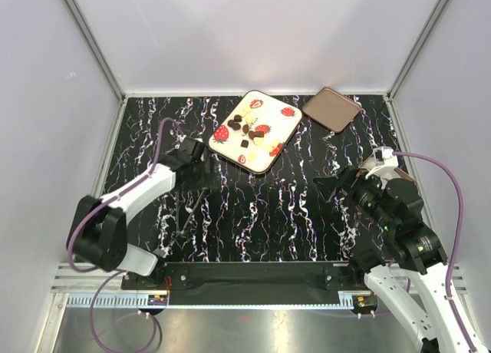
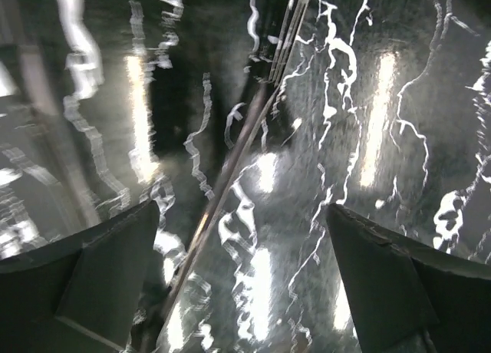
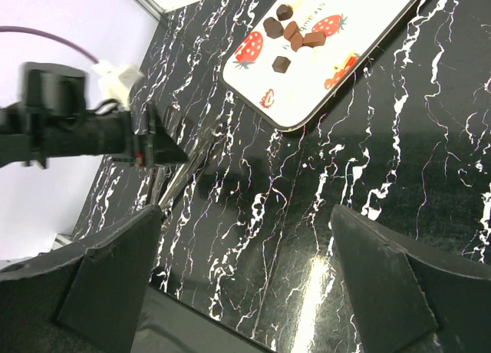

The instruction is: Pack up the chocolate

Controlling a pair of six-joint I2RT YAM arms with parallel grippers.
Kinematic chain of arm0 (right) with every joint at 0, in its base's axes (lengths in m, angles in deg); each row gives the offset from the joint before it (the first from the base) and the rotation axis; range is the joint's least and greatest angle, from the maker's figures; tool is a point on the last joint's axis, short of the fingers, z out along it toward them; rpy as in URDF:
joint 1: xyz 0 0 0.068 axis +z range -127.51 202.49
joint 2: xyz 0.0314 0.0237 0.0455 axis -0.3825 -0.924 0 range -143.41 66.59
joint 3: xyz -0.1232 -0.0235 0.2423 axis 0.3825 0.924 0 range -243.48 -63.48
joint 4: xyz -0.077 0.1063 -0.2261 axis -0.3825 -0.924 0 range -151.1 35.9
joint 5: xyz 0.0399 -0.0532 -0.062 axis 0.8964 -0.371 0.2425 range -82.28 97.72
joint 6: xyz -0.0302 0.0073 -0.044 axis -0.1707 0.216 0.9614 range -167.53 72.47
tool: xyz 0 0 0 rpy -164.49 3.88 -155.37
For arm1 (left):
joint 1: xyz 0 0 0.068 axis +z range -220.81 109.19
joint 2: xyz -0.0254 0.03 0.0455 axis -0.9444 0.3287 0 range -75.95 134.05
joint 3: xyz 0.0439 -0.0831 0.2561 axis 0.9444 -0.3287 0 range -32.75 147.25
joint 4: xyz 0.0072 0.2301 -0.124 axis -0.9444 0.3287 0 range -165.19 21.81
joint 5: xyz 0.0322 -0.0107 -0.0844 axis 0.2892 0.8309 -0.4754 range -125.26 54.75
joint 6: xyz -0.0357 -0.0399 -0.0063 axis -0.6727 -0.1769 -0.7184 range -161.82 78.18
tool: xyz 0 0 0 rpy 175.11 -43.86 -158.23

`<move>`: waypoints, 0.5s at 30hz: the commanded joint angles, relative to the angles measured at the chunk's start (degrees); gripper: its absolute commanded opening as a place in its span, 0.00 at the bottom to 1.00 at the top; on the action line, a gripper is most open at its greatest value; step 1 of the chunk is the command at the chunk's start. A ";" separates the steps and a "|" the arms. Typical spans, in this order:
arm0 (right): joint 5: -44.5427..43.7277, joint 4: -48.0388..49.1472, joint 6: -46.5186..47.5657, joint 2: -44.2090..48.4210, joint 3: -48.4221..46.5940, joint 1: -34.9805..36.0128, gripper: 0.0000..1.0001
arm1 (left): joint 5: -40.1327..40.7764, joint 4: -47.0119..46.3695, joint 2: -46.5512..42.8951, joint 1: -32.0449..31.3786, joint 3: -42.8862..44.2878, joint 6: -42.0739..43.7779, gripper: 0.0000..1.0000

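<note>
The left fingers (image 2: pixel 242 209) and the right fingers (image 3: pixel 245 209) stood wide open and empty above the bench (image 1: pixel 291 215). The chocolate (image 1: pixel 247 127) lay clustered in the strawberry-print tray (image 1: pixel 282 129). The brown lid (image 1: pixel 331 108) rested just beside the tray, probably to leave access clear.

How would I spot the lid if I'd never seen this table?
Go to the far edge of the black marbled table. Just right of the cream strawberry tray lies the lid. It is plain brown, with no pictures on it.
</note>
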 commanded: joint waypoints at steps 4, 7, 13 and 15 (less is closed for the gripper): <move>2.05 1.13 -0.34 -0.39 -0.72 -0.23 1.00 | 10.98 7.81 -5.96 0.03 -0.34 1.96 0.99; 2.92 1.57 -0.95 -1.01 -0.55 -0.23 1.00 | 13.45 9.04 -5.70 0.03 -2.00 2.04 0.99; 3.55 0.25 -0.25 -1.54 -1.69 -0.23 1.00 | 12.06 8.52 -2.62 1.70 -1.40 4.85 0.99; 3.37 -0.45 0.27 -1.28 -2.22 -0.23 1.00 | 12.23 8.34 -1.57 2.23 -1.05 5.03 0.99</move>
